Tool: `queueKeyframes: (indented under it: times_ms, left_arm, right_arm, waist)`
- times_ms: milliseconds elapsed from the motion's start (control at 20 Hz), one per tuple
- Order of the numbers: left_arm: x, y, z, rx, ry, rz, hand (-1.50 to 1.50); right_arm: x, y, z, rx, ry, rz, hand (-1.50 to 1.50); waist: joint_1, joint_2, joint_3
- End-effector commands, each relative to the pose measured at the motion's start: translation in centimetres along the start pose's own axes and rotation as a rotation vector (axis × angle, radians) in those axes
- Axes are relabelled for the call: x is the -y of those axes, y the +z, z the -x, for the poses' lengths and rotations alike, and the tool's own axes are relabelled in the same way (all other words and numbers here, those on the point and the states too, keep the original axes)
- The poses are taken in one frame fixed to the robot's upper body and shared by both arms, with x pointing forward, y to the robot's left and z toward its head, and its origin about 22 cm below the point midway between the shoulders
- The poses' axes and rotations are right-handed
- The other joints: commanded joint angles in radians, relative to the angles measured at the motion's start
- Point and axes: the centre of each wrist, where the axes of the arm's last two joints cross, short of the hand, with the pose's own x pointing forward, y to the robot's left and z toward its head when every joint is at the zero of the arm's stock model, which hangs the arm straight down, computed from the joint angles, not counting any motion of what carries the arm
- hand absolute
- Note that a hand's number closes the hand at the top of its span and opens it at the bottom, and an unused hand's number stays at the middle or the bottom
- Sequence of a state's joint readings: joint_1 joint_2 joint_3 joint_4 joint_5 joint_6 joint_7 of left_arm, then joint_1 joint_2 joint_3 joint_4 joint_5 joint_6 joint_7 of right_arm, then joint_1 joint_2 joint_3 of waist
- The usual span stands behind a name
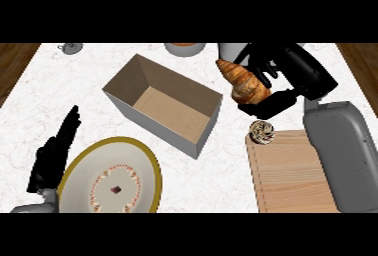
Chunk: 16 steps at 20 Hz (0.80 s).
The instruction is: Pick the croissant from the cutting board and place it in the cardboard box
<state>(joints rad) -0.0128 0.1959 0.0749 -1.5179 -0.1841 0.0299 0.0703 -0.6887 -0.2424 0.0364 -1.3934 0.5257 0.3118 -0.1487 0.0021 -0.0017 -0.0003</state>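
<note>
At the far left, the left hand [53, 150] rests by the counter's edge with fingers straight and together, touching nothing; parked there, it leaves the middle of the marble counter [66, 95] free. Just beside it lies a gold-rimmed plate [151, 170], near the bottom of the view.

The cardboard box [166, 107] sits in the centre, turned at an angle, its top open and its inside bare, so there is room to lower something in. Its right wall is the rim to clear on that approach.

Right of that wall, the croissant [242, 82] is off the board and held up, pinched between the curled fingers and thumb of the right hand [284, 75], near the box but apparently not yet over the opening. The carry looks well along; a short shift leftward seems to remain.

Below it, a small round pastry [261, 132] sits at the top corner of the wooden cutting board [291, 172], clear of the path. A few other things line the far edge.
</note>
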Motion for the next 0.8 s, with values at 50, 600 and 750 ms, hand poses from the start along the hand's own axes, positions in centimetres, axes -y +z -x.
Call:
queueKeyframes:
  times_ms: [50,600,750]
  left_arm:
    - [0.4,2.1,-0.4,0.0,-0.004,-0.002,0.0]
    - [1.3,0.7,-2.3,0.011,0.01,0.016,0.0]
    - [0.4,0.2,0.5,0.012,0.003,0.035,0.0]
  right_arm:
    - [-2.5,-4.3,-6.1,0.021,-0.021,-0.016,1.5]
    - [-8.1,-10.3,-6.6,-0.073,0.02,-0.132,1.5]
    - [-9.9,-11.8,-8.1,-0.121,0.033,-0.158,1.5]
  waist:
    - [0.015,-0.002,0.0]
    - [0.017,0.004,0.0]
    - [0.029,0.007,-0.001]
